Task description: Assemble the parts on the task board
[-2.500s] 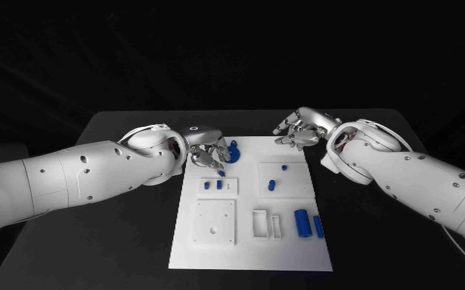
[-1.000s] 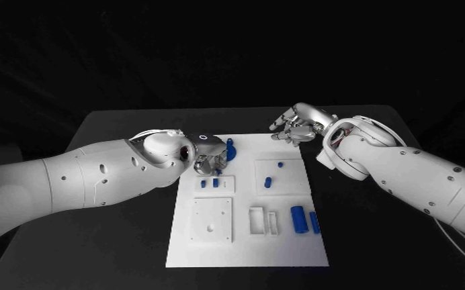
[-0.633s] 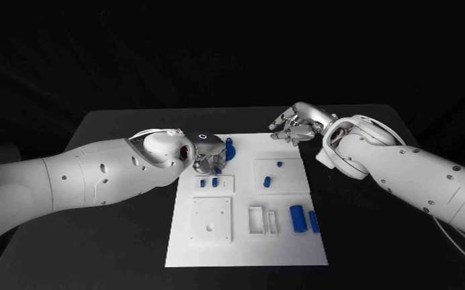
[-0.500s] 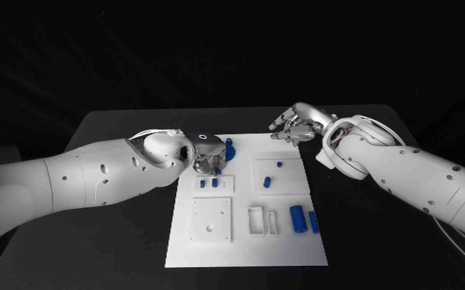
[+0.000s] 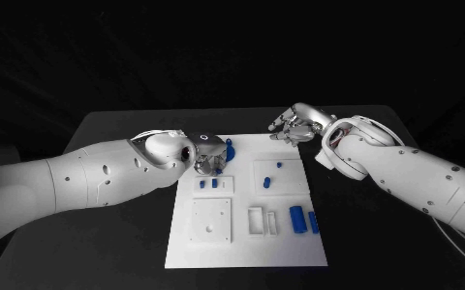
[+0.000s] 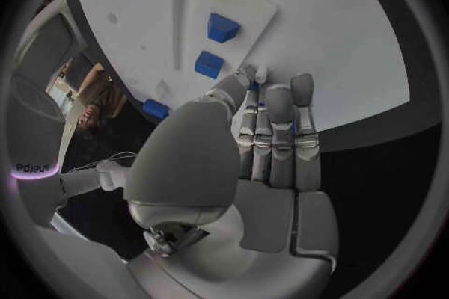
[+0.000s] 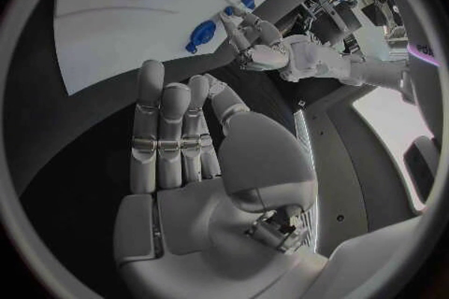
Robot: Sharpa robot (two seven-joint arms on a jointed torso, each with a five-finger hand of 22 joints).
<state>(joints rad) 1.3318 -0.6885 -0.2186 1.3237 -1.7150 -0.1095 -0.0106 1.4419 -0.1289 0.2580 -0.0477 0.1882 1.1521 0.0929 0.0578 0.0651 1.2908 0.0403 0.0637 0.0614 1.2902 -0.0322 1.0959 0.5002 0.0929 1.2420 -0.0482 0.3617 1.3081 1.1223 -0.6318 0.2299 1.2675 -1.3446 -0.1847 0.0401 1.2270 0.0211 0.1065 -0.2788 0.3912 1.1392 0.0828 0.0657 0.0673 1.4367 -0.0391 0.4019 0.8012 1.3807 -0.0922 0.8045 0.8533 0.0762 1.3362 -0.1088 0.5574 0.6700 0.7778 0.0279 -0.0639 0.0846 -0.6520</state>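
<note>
A: From the head, where are the hands?
B: The left hand (image 5: 206,155) is bent down over the board (image 5: 242,250) at its far left corner, fingers bunched at a blue part (image 5: 228,150) there. I cannot tell if it grips it. The right hand (image 5: 298,127) hovers past the board's far right corner, fingers loosely curled, holding nothing.

A: Left wrist?
B: Straight fingers (image 6: 279,136) close together, tips at the board's (image 6: 328,30) edge, blue between them.

A: Right wrist?
B: Its fingers (image 7: 173,133) are extended side by side, apart from the thumb, above the dark surface (image 7: 56,157) beside the board (image 7: 122,22).
</note>
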